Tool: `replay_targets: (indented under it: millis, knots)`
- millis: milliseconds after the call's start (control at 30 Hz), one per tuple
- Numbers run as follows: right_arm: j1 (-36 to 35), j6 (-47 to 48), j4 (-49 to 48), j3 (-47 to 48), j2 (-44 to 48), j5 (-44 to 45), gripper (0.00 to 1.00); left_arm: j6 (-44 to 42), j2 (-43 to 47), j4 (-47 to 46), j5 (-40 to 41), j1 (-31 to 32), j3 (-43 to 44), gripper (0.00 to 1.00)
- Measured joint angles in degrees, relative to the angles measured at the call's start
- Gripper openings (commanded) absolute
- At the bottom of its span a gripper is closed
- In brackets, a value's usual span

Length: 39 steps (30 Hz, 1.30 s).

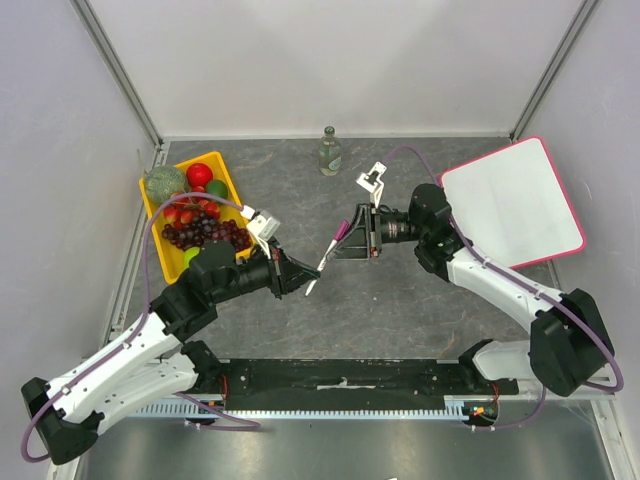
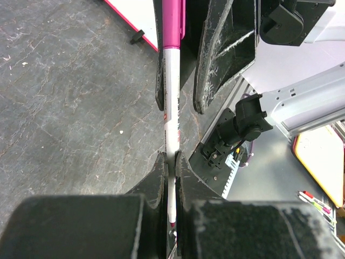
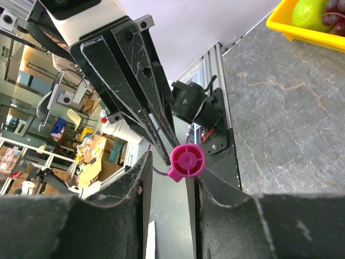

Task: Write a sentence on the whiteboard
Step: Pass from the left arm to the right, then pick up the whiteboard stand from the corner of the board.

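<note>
1. Whiteboard (image 1: 512, 202) lay flat at about 2 o'clock on the grey table (image 1: 400, 310). It was turned at an angle, its pink-red rim near the right wall and its face plain white.
2. Near the table's centre, both arms met at a marker (image 1: 330, 252) with a white barrel and a pink cap.
3. The left gripper (image 1: 303, 280) reached in from 8 o'clock, its fingers (image 2: 156, 172) pinched tight on the white barrel.
4. The right gripper (image 1: 347, 240) came from 3 o'clock. Its fingers (image 3: 143, 178) bracketed the pink cap (image 3: 187, 163), with a small gap on one side. They were not gripping it.
5. A yellow tray (image 1: 228, 172) of fruit sat at 10 o'clock.
6. A green bottle (image 1: 329, 152) stood upright at 12 o'clock.
</note>
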<state>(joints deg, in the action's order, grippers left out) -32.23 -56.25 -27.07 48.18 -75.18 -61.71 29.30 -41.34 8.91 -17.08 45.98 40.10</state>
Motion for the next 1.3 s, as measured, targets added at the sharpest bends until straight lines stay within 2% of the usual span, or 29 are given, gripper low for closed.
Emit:
replay_targets:
  millis: [100,167,333,467,533,567,600,667,767,867,1033,1200,1300]
  knots:
    - [-0.70,-0.17,-0.39,0.00,-0.76,-0.26,0.37,0.00,-0.28,-0.31,-0.07,0.00,-0.11,0.02]
    - [-1.27,-0.17,-0.39,0.00,-1.42,-0.50,0.31,0.00,-0.33,-0.44,-0.09,0.00,-0.20,0.02]
    - [-2.10,0.15,-0.28,0.00,-2.36,-0.57,0.00,0.02,-0.33,-0.68,-0.57,0.00,-0.20,0.02]
    - [-2.12,1.14,0.02,0.00,-2.40,-0.31,0.00,0.04,-0.28,-0.72,-0.68,0.00,-0.26,0.04]
    - [-2.12,1.90,0.76,0.02,-2.40,-0.07,0.00,0.04,-0.28,-0.57,-0.52,0.00,-0.39,0.18]
    - [-2.14,2.40,1.57,0.15,-2.40,0.22,0.00,0.07,-0.26,-0.33,-0.39,0.00,-0.42,0.29]
    - [-2.19,3.13,2.78,0.44,-2.40,0.55,0.00,0.07,-0.26,0.02,-0.17,0.00,-0.42,0.44]
    - [-2.36,5.31,6.16,1.42,-2.34,1.66,0.00,0.24,-0.17,0.55,0.52,0.00,-0.42,0.66]
    - [-2.03,8.94,12.00,2.93,-2.08,4.94,0.00,0.37,0.37,1.55,1.29,0.00,-0.42,0.83]
    - [-0.15,11.08,16.37,2.99,-0.66,8.87,0.00,0.42,0.42,2.60,2.32,0.00,-0.26,0.90]
    - [7.52,13.29,21.73,2.05,6.08,16.24,0.00,-0.02,-1.07,4.96,3.91,0.00,1.38,1.00]
    - [15.06,17.03,28.81,2.08,16.55,24.72,0.00,-1.70,-4.66,4.83,4.55,-0.44,1.88,1.00]
    - [16.09,19.74,34.73,3.65,20.92,31.36,0.00,-3.41,-9.68,3.02,3.63,-0.85,1.97,1.00]
